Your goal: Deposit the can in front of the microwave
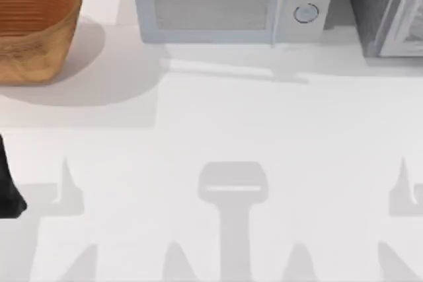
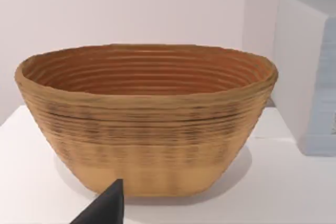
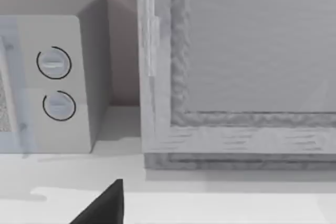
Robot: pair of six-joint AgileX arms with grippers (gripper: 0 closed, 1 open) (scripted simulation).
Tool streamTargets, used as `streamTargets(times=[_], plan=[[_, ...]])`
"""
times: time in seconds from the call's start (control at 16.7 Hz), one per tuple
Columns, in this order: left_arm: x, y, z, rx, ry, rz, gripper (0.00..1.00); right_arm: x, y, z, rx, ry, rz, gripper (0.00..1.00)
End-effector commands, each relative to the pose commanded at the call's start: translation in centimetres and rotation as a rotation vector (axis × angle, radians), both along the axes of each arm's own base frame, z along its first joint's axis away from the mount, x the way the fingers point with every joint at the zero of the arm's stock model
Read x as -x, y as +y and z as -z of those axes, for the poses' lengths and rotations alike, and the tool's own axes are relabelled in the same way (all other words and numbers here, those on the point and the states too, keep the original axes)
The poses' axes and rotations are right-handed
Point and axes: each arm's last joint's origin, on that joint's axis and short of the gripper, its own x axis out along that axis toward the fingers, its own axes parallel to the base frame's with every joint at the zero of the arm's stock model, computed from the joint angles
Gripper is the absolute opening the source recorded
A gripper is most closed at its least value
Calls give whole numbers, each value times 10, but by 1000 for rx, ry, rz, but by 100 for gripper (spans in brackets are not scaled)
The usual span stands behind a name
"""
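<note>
The can is out of view. The microwave [image 1: 225, 4], a light grey-blue box with a mesh window, a vertical handle and two round knobs, stands at the back middle of the table. The right wrist view takes in its knob end [image 3: 58, 87], and the left wrist view catches its side [image 2: 310, 77]. A dark part of my left arm [image 1: 8, 189] juts in at the table's left edge. A dark tip of my left gripper [image 2: 105, 205] points at the basket. A dark tip of my right gripper [image 3: 105, 203] faces the gap between the two appliances.
A wide woven basket [image 1: 33, 28] stands at the back left, and the part of its inside [image 2: 147, 72] that faces me is bare. A darker grey speckled appliance [image 1: 390, 11] stands at the back right, close beside the microwave. White table [image 1: 218, 123] spreads in front of them.
</note>
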Motion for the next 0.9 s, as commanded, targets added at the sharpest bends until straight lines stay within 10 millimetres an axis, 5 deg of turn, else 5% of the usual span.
streamTargets(times=[0.42, 0.9], plan=[[-5, 2, -13, -99, 149, -19, 100, 0, 0, 0, 0, 0, 0, 100], [-55, 21, -56, -471, 779, 31, 100, 0, 0, 0, 0, 0, 0, 100]])
